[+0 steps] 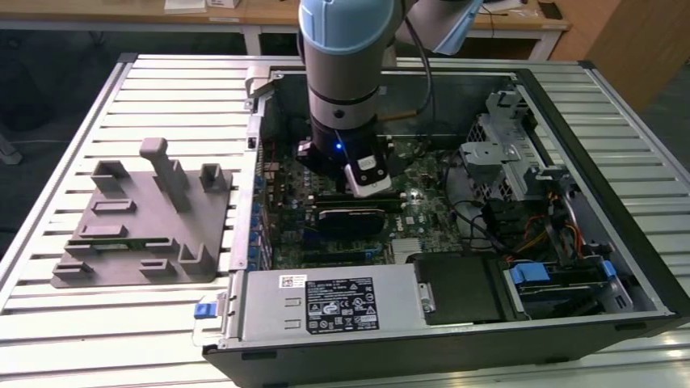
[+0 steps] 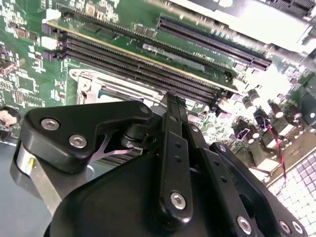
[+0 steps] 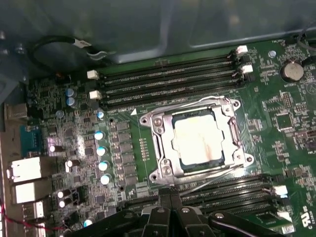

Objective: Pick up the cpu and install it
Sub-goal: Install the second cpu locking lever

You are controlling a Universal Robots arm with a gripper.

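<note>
On a slatted metal table (image 1: 140, 89), the open case (image 1: 603, 242) holds the cpu (image 3: 196, 137) in its socket, below the closed, empty gripper (image 3: 170, 200).

Cpu (image 3: 196, 138) in the socket (image 3: 162, 129) between memory slots (image 3: 168, 81); fixture (image 1: 140, 222) beside the case (image 1: 603, 97), exterior view's left.

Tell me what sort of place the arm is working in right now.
Likely a robotics lab or test bench: an open computer case lies on a slatted metal table, a grey fixture beside it, the cpu in its socket.
</note>
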